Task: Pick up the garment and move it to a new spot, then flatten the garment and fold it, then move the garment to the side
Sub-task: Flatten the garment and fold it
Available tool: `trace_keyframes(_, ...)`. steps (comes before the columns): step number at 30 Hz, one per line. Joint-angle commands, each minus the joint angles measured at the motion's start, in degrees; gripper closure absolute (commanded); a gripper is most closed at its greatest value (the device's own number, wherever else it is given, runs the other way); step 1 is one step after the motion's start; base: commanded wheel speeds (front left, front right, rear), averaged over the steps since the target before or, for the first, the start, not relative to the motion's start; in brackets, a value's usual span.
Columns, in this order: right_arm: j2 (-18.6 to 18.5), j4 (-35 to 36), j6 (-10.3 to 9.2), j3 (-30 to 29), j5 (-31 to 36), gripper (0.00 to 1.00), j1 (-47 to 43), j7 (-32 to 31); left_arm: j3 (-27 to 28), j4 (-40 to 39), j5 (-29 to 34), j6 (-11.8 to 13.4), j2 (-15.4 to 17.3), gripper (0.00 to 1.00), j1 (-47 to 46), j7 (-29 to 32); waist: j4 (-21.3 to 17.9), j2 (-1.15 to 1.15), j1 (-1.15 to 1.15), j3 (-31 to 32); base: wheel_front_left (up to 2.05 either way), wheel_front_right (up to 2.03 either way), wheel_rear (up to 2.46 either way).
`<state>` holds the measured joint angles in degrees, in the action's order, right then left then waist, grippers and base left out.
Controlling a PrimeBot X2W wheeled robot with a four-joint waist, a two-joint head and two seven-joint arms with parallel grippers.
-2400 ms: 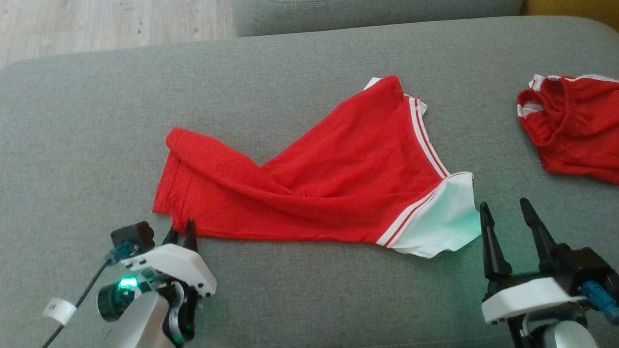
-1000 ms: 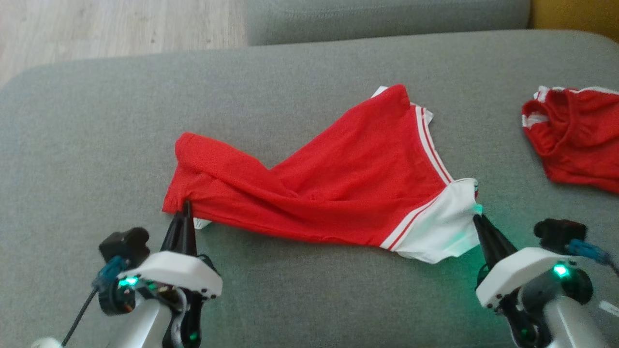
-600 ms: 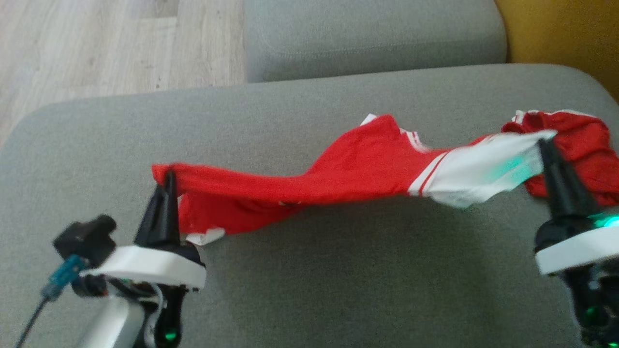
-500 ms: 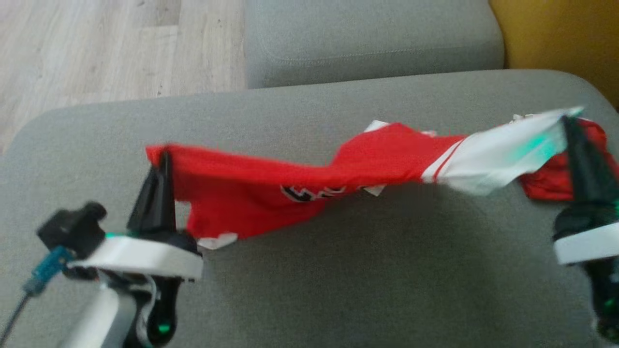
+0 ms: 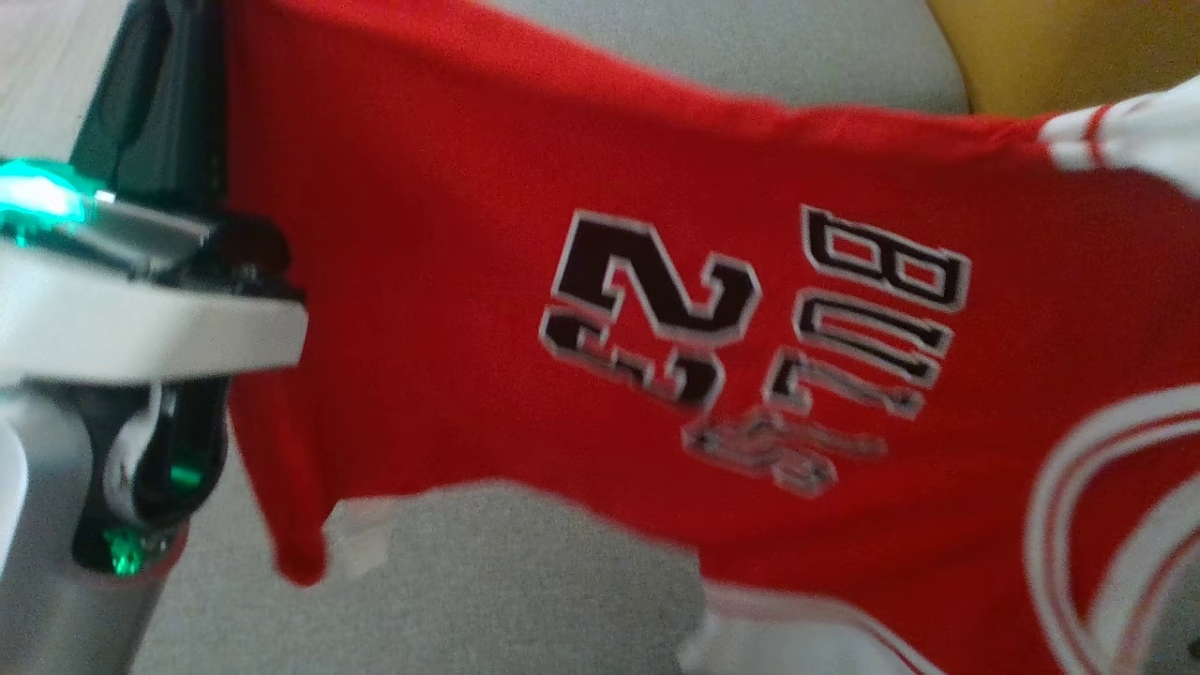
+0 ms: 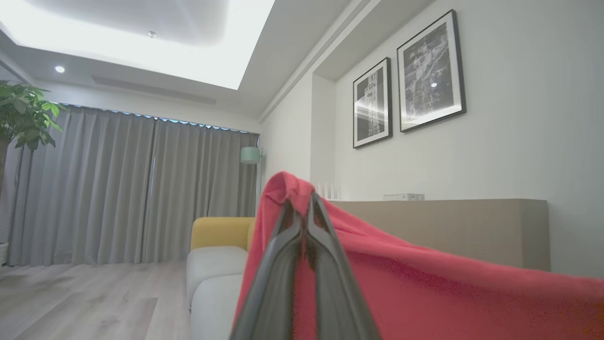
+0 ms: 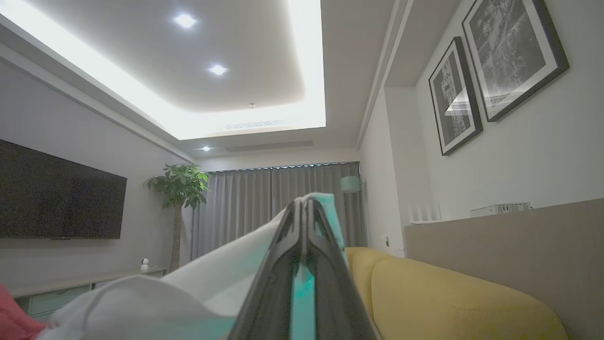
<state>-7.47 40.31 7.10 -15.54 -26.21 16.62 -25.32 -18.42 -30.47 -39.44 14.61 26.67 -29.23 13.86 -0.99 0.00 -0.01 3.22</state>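
A red basketball jersey [image 5: 656,234] with white trim hangs stretched in the air between the robot's two arms, above a grey sofa [image 5: 487,581]. In the head view, a black number 2 and blurred black letters, outlined in white, show on the cloth. The left jaws are clenched on a red edge of the jersey. In the left wrist view their dark left fingers [image 6: 283,264] pinch a fold of it. The right jaws are clenched on the white part of the jersey, with the right fingers [image 7: 278,274] pressed together around the cloth. A yellow sofa [image 7: 448,297] stands behind, and framed pictures [image 7: 509,56] hang on the wall.
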Motion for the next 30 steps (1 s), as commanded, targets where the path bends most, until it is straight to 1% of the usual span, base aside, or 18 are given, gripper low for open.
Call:
trace_keyframes(1,-1.7,0.7,0.39,0.8,0.4,1.00,3.5,-1.2,2.4,-0.3,0.1,-0.3,2.3,1.00,-4.4,1.5,0.0,0.00,0.01,-0.6,0.00,0.00,0.00)
trace_keyframes(4,-2.7,-2.5,0.39,1.7,0.2,1.00,5.9,-2.4,1.1,3.0,-0.3,-1.4,2.3,1.00,-7.4,3.2,-0.3,0.00,0.01,-2.2,0.00,0.00,0.00)
trace_keyframes(6,-4.5,-5.6,0.39,3.1,2.2,1.00,7.3,-2.3,-0.1,6.0,0.1,-2.8,2.5,1.00,-9.3,3.7,-0.6,0.00,0.01,-3.7,0.00,0.00,0.00)
trace_keyframes(9,-5.9,-11.7,0.39,6.0,4.3,1.00,11.5,-0.8,-1.3,11.3,0.1,-4.6,2.2,1.00,-13.2,4.4,-1.3,0.00,0.01,-7.6,0.00,0.00,0.00)
trace_keyframes(12,-6.8,-19.4,0.39,10.0,7.0,1.00,18.1,2.4,-0.5,18.8,-1.0,-6.0,0.8,1.00,-18.6,3.9,-2.4,0.00,0.01,-11.6,0.00,0.00,0.00)
trace_keyframes(13,-7.0,-25.3,0.39,12.5,9.1,1.00,24.0,5.4,-0.8,24.1,1.2,-8.1,2.0,1.00,-23.7,2.7,-3.3,0.00,0.01,-14.2,0.00,0.00,0.00)
trace_keyframes(16,-5.6,-35.0,0.39,15.2,12.2,1.00,33.7,10.4,-0.8,33.0,4.3,-10.2,2.4,1.00,-31.7,-0.2,-4.8,0.00,0.01,-17.2,0.00,0.00,0.00)
trace_keyframes(20,-1.8,-47.7,0.39,16.9,17.2,1.00,45.9,17.4,-2.5,43.8,9.4,-12.8,2.9,1.00,-40.7,-5.2,-7.1,0.00,0.01,-19.2,0.00,0.00,0.00)
trace_keyframes(21,-1.8,-47.7,0.39,16.9,17.2,1.00,45.9,17.4,-2.5,43.8,9.4,-12.8,2.9,1.00,-40.7,-5.2,-7.1,0.00,0.01,-19.2,0.00,0.00,0.00)
trace_keyframes(24,1.1,-55.8,0.39,17.2,20.6,1.00,53.1,21.7,-3.4,50.2,12.6,-13.6,2.6,1.00,-46.0,-9.5,-8.4,0.00,0.01,-20.9,0.00,0.00,0.00)
trace_keyframes(26,2.5,-60.0,0.39,17.6,22.2,1.00,56.4,24.0,-4.4,53.5,14.3,-14.4,2.4,1.00,-48.7,-11.8,-8.9,0.00,0.01,-23.0,0.00,0.00,0.00)
trace_keyframes(30,4.1,-65.4,0.39,19.6,22.3,1.00,58.0,27.9,-5.9,58.9,16.0,-16.1,1.9,1.00,-51.5,-15.4,-9.0,0.00,0.01,-28.1,0.00,0.00,0.00)
